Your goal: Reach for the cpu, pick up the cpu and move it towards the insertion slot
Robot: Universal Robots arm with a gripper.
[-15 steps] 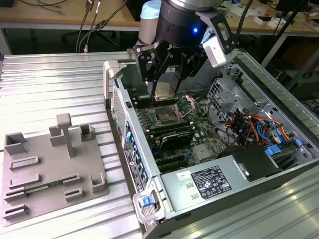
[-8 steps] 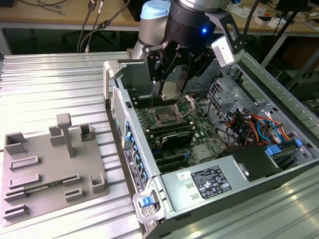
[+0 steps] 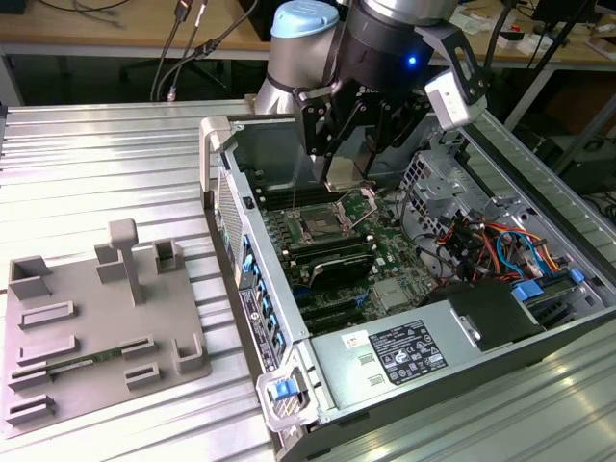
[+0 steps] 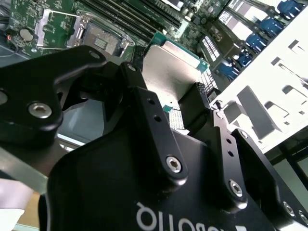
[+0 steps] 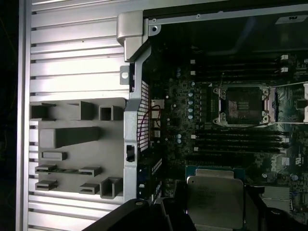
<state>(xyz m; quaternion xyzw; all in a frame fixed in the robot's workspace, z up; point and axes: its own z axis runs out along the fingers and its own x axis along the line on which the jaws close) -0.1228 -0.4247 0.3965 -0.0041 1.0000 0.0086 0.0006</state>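
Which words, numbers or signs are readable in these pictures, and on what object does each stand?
On the cpu held by the claw: no print visible.
On the claw housing, white lettering: inverted, cut off, part of 'Robotiq'.
On the power supply, black label: too small.

The arm comes down from the top of the exterior view, its grey and pale-blue wrist joint above the black tool [image 3: 339, 159], which points downward. In the second wrist view the tool [image 4: 185, 103] has its black fingers [image 4: 195, 108] closed against the edges of the cpu [image 4: 171, 72], gripping it.
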